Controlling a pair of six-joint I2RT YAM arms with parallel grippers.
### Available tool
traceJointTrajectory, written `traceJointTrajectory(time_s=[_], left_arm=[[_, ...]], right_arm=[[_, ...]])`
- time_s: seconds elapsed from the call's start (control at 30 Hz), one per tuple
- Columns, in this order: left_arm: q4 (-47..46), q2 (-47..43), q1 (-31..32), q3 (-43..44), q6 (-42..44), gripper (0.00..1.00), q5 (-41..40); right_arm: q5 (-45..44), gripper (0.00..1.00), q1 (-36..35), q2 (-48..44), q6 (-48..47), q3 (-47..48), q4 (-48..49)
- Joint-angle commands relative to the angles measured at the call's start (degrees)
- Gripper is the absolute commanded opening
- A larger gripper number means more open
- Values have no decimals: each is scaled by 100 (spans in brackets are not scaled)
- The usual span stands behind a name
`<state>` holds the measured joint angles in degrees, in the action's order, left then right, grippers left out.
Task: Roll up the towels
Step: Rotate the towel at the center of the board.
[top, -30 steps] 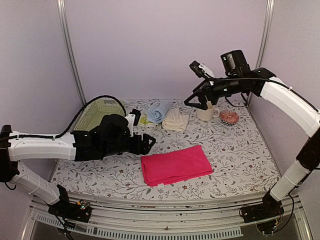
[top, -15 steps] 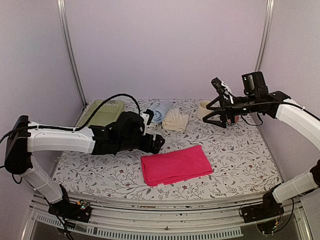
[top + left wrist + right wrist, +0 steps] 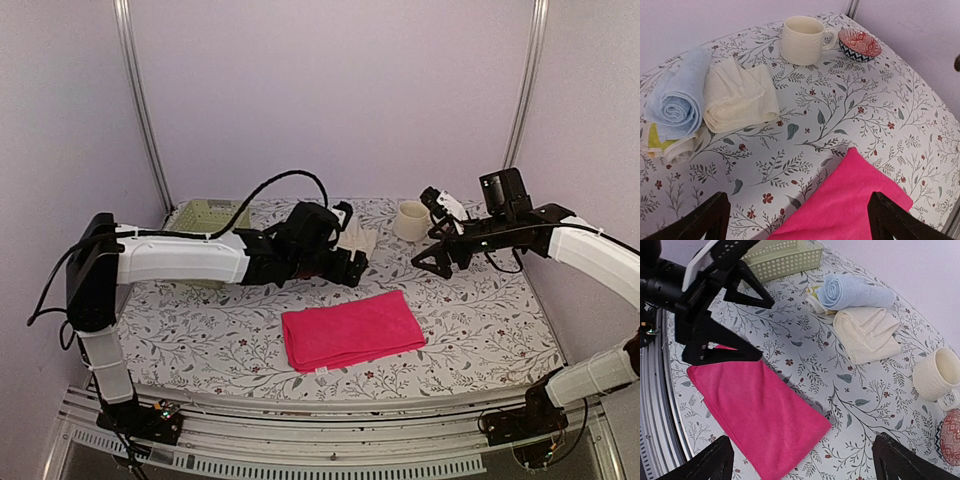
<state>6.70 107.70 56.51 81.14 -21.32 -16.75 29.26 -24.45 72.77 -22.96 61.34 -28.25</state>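
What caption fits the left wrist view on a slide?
Open left pincer near pink towel; blue roll, cream towel and mug beyond.

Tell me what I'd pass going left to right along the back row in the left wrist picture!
blue towel → cream towel → mug → bowl
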Motion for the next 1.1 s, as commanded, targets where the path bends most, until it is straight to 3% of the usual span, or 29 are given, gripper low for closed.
traceJointTrajectory(time_s=[0.0,0.03,0.1,0.17,0.27,0.4,0.53,0.83,1.07], left_arm=[[-492,-76,110,-643,-39,94,778],[-467,-37,89,-705,-133,90,1000],[-385,75,32,-790,-298,70,1565],[-322,127,12,-958,-540,57,1913],[-606,-60,14,-1544,-907,47,2282],[-952,-371,-13,-2411,-1257,44,2402],[-855,-435,-40,-2862,-1479,39,2447],[-110,-489,-362,-3046,-1347,35,1893],[317,175,-1055,-2050,-375,36,1562]], right_arm=[[-666,99,-32,402,-231,158,1],[-596,99,-30,457,-155,83,160],[-177,97,-16,699,-98,67,272],[93,82,-21,1181,-186,253,149],[454,65,-16,2041,-241,592,-78],[874,41,-18,2936,-198,1022,-291],[802,29,-28,3764,-130,1423,-564],[-732,25,-27,4559,150,1401,-620],[-1186,23,-34,3746,-69,376,-929]])
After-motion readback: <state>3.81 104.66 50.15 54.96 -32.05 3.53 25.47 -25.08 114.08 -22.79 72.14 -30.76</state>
